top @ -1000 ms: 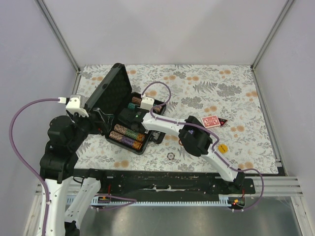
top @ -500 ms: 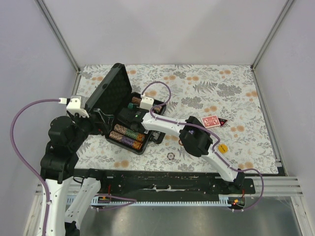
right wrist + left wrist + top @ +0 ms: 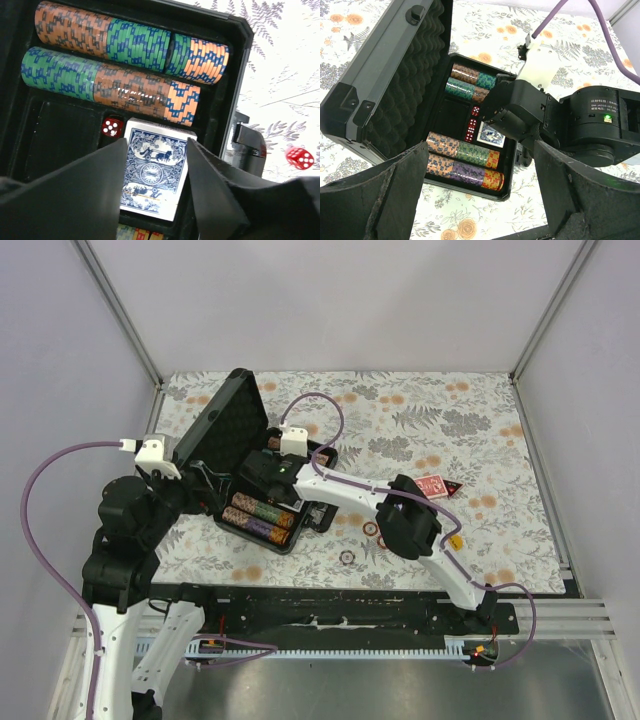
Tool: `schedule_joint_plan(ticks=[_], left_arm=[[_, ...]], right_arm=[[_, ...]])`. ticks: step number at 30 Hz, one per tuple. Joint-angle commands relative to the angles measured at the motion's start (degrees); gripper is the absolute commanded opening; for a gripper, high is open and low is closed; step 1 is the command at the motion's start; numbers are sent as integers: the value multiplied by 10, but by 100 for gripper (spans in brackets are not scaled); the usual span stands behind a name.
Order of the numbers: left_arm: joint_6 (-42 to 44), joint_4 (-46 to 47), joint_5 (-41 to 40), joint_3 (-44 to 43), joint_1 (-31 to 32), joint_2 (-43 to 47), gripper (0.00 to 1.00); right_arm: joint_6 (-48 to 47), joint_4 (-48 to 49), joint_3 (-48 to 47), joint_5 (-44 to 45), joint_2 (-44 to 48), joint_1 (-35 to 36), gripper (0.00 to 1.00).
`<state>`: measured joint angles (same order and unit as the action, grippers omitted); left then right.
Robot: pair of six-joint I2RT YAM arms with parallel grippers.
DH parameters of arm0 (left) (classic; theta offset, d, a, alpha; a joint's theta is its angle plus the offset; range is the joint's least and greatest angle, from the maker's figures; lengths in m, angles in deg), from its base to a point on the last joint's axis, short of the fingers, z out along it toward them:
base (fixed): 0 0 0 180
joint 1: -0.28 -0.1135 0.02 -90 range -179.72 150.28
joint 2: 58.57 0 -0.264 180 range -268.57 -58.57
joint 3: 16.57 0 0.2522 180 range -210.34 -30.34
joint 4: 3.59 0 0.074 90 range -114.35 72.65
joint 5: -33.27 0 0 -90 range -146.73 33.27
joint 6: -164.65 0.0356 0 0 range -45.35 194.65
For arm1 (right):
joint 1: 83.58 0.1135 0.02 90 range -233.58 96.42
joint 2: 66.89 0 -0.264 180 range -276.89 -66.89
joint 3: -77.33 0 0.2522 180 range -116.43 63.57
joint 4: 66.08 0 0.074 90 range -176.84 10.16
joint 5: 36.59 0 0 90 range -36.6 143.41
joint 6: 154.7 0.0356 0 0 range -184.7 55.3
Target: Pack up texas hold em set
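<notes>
The black briefcase (image 3: 225, 425) stands open at the table's left, its foam lid (image 3: 395, 90) upright. Rows of multicoloured chips (image 3: 258, 520) fill its tray (image 3: 240, 30). My right gripper (image 3: 264, 474) reaches down into the tray, its fingers closing above the blue card deck (image 3: 157, 175), which sits in its slot beside a red die (image 3: 112, 126). The deck also shows in the left wrist view (image 3: 491, 136) next to several red dice (image 3: 471, 125). My left gripper (image 3: 205, 485) is open and empty by the lid's near edge, facing the case (image 3: 481, 145).
A red card deck (image 3: 430, 486) lies on the table to the right. A yellow button (image 3: 453, 541) and loose chips (image 3: 347, 557) (image 3: 370, 529) lie near the front. A red die (image 3: 300, 157) lies on the table outside the case.
My right wrist has risen slightly over the case, and its elbow has swung right, uncovering loose chips on the table. The left arm has not moved.
</notes>
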<state>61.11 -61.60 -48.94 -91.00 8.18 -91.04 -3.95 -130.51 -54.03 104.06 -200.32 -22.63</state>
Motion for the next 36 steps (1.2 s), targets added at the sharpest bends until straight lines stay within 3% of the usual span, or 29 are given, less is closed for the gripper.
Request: schedule_joint_plan(ticks=[1,6,15,23,28,32,36], left_arm=[[-11,6,0,-7,1,3,91],[-11,3,-1,-7,1,2,91],[-10,1,-9,-7,1,-3,91],[-12,0,-8,-7,1,-1,91],[-12,0,-6,-7,1,-1,91],[-11,-3,-7,-7,1,0,91],[-10,-4,-10,-5,1,0,91]], right_arm=[[-39,44,3,-26,9,-13,51],[-27,43,14,-65,-15,-29,40],[9,27,57,-127,-42,-30,38],[-16,19,27,-73,-14,-30,41],[-141,64,24,-59,9,-31,52],[-285,152,70,-121,44,-35,61],[-353,198,118,-199,69,-50,63]])
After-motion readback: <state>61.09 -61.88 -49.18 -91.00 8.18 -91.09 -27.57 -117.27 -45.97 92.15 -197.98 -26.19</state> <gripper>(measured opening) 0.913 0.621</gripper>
